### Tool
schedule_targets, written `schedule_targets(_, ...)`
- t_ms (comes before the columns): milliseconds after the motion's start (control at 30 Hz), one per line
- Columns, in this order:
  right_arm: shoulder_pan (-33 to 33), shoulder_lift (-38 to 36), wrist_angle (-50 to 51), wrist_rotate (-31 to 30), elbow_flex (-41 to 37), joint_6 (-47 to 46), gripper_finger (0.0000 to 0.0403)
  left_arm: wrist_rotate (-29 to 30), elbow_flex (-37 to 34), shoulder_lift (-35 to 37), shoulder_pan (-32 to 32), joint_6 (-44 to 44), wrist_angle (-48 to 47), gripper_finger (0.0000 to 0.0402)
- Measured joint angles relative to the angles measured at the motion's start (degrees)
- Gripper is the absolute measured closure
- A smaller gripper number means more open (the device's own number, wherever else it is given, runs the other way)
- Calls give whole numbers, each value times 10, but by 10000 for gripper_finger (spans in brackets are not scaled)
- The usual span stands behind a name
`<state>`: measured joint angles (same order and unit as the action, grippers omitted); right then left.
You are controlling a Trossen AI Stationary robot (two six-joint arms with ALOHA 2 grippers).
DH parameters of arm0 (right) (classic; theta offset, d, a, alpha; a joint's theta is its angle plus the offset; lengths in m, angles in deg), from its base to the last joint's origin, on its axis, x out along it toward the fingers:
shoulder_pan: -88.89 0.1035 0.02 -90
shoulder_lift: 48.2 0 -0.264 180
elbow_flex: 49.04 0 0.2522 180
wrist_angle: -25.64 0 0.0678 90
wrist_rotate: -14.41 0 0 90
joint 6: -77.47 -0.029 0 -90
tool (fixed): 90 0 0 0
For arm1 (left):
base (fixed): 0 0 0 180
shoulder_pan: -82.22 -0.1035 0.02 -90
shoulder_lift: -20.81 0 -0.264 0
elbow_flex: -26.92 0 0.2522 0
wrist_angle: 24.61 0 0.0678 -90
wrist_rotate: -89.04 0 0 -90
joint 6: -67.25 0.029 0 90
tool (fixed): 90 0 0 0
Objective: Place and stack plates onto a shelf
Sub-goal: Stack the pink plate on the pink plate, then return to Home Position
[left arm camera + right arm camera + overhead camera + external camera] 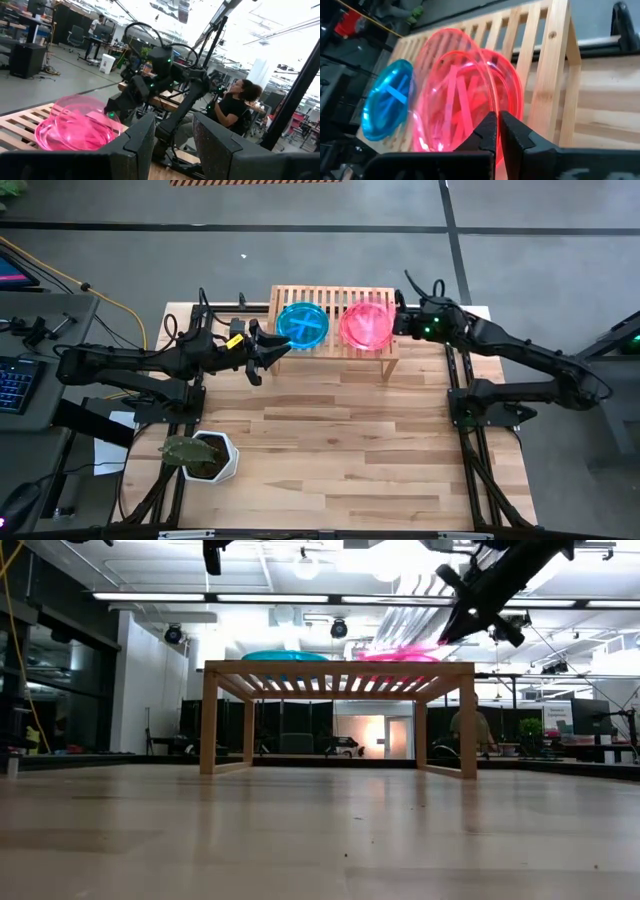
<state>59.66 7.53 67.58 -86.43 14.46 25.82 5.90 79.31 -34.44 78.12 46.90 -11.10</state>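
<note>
**Pink plate pinched at its rim, being set on the shelf**

From above, I see the shelf (pixel 335 330) at the back of the table (pixel 340 450), with a teal stack of plates (pixel 301 325) on its left half and a pink stack (pixel 367 324) on its right half, the two just beside each other.

My right gripper (pixel 498 131) sits at the pink stack's right edge. Its fingers are pressed nearly together on the thin rim of the top pink plate (pixel 465 100), which stands tilted above the pink plates beneath it.

My left gripper (pixel 264 350) hovers just beside the shelf's front left corner, fingers spread apart and holding nothing.

I judge these plates light, thin and fairly stiff, with smooth translucent plastic that could slip in a pinch. The rim is the only place to take hold, since the shallow bowl offers no edge. A light grip should do; squeezing hard may flex the lip.

A white plant pot (pixel 214 456) stands well apart, near the table's front left.
</note>
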Motion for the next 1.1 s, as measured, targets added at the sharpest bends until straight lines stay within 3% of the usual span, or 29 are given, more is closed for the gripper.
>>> schedule_targets(167, 0, 34, -22, 5, 0, -2, 366, 1, 0, 0, 0, 0, 0, 279)
schedule_targets(467, -9, 15, -20, 29, 0, 76, 217, 0, 0, 0, 0, 0, 0, 279)
schedule_targets(600, -23, -15, -16, 29, 0, 86, 171, 0, 0, 0, 0, 12, 0, 279)
schedule_targets(733, -31, -51, -33, 47, 0, 93, 154, 0, 0, 0, 0, 14, 0, 279)
schedule_targets(967, 0, -88, -149, 211, 0, 166, 154, 0, 0, 0, 0, 13, 0, 279)
schedule_targets(1100, 48, -89, -207, 260, 0, 209, 163, 0, 0, 0, 0, 10, 0, 279)
